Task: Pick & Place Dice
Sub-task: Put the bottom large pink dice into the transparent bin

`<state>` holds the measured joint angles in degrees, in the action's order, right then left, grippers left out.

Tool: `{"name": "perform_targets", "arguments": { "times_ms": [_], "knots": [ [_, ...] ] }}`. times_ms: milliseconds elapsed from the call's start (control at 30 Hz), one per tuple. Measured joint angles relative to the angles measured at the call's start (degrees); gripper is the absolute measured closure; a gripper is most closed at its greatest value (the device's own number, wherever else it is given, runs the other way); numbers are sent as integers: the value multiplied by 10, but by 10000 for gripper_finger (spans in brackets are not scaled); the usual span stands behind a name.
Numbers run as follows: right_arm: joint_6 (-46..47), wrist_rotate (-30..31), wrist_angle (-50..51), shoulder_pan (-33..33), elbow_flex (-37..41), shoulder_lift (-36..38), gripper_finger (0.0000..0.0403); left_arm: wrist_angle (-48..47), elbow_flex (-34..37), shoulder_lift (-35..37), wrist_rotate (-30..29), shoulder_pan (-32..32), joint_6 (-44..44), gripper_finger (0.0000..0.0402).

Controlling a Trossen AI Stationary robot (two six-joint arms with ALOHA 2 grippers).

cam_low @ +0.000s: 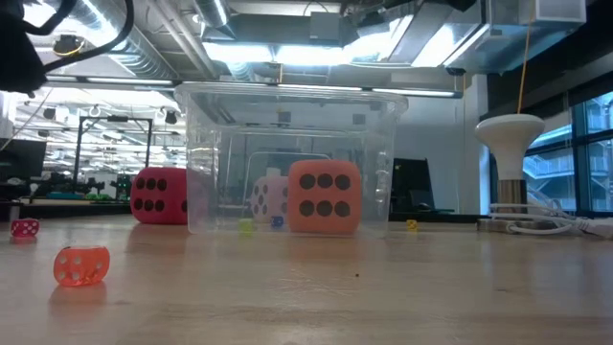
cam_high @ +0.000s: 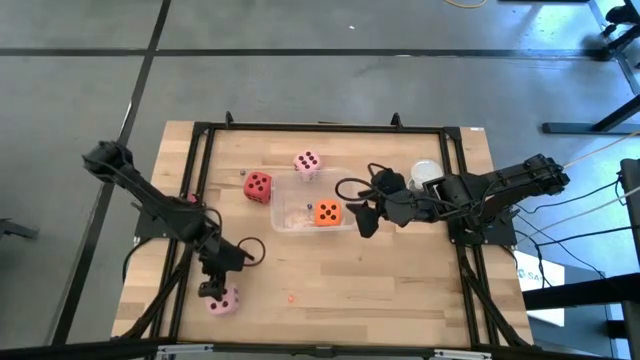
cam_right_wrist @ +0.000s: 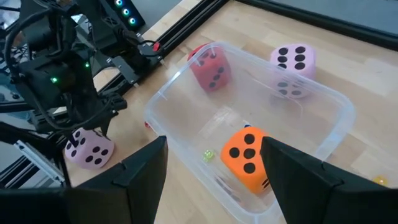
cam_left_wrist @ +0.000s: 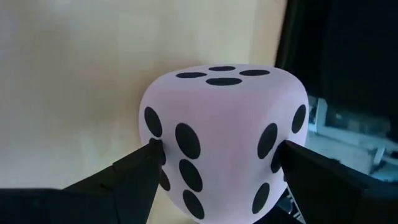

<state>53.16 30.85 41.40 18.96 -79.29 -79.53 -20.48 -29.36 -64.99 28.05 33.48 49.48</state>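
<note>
Pink die [cam_high: 222, 300] sat between your left gripper [cam_high: 213, 291] fingers on worktop [cam_high: 400, 290]; right gripper [cam_high: 358, 206] hung wide beside tub [cam_high: 290, 205] holding orange die [cam_high: 327, 213].

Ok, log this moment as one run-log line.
left gripper: at pink die, near-left table corner, fingers either side | right gripper: open beside tub | orange die: in tub | red die: outside tub

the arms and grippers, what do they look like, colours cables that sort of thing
Both arms are black and jointed, with looping black cables near the wrists. The left gripper and the right gripper each end in two dark, wedge-shaped fingers. The right wrist view shows green and blue indicator lights on the left arm's hardware. No other markings are readable.
</note>
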Motion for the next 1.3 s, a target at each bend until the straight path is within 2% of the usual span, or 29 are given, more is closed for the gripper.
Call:
{"name": "perform_targets", "arguments": {
  "times_ms": [200,367,467,667,867,1167,1300],
  "knots": [
    [4,-5,0,0,0,0,144,46,0,-56,7,29,-22,99],
    [4,-5,0,0,0,0,144,56,-1,-91,8,40,-33,134],
    [4,-5,0,0,0,0,144,60,0,-104,11,43,-34,174],
    [4,-13,0,0,0,0,144,61,0,-111,37,43,-54,284],
    [4,-19,0,2,0,0,144,87,1,-110,65,43,-73,284],
    [0,-19,0,4,0,0,144,117,1,-104,70,43,-70,284],
    [0,-18,0,4,0,0,144,116,1,-80,69,36,-69,285]
  ]
}}
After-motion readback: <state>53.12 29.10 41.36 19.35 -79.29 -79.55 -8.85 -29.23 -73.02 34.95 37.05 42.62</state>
